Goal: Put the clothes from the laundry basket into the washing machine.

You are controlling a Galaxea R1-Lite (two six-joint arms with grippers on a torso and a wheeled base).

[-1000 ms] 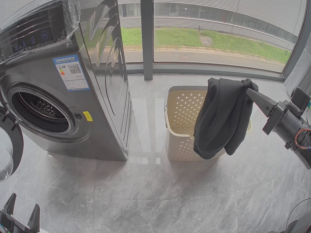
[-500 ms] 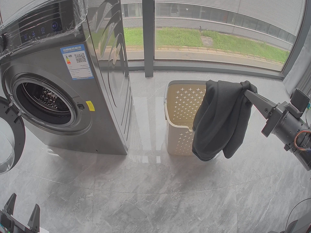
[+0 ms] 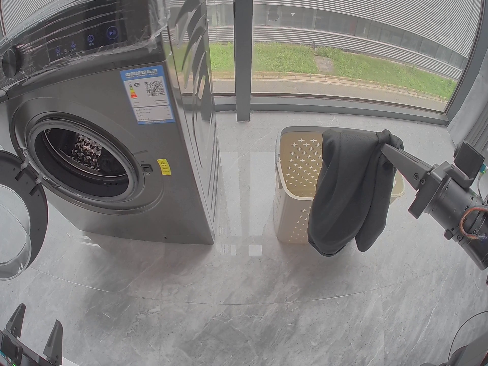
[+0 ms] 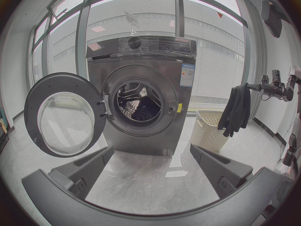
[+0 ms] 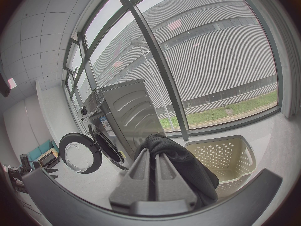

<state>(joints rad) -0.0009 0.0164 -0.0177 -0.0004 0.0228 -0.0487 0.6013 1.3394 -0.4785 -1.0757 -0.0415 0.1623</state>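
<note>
Head view, washing machine: grey front-loader standing on the floor, on the robot's left, plastic film over its control panel.
Head view, door: round, glass centre, swung fully open to the machine's left.
Head view, drum: open to view, perforated metal wall visible.
Head view, laundry basket: cream, star-punched walls, on the floor just right of the machine, below the window.
Head view, dark garment: hangs in folds from the right gripper, lifted clear of the basket and draped in front of its right half.
Head view, right gripper: clenched, pinching the garment's top edge, arm reaching in from the right.
Head view, left gripper: low at the near left corner, released, fingers apart.

Left wrist view, left gripper: fingers spread wide, facing the washing machine.
Left wrist view, drum: a dark heap lies at its bottom.
Left wrist view, dark garment: dangles off the floor, at the right end of the laundry basket.

Right wrist view, right gripper: fingers pressed together on the dark garment.
Right wrist view, laundry basket: beyond the garment, near the window.
</note>
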